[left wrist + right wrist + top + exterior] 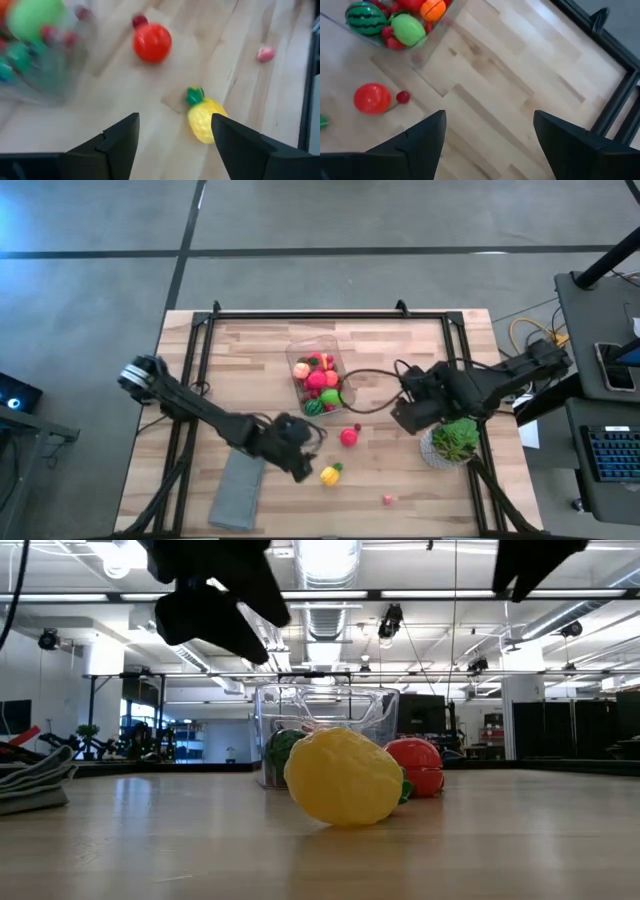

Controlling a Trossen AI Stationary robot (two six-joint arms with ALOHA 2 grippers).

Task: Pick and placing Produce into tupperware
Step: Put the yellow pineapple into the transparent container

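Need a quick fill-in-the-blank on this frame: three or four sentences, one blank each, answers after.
1. The yellow toy fruit with the green top lies on the table just ahead of the ____ gripper.
2. The striped watermelon sits inside the ____.
3. The red ball-shaped fruit lies on the bare wood with a small dark-red ____ beside it.
4. The right gripper stands with its jaws apart, holding ____.

Missing words: left; tupperware; berry; nothing
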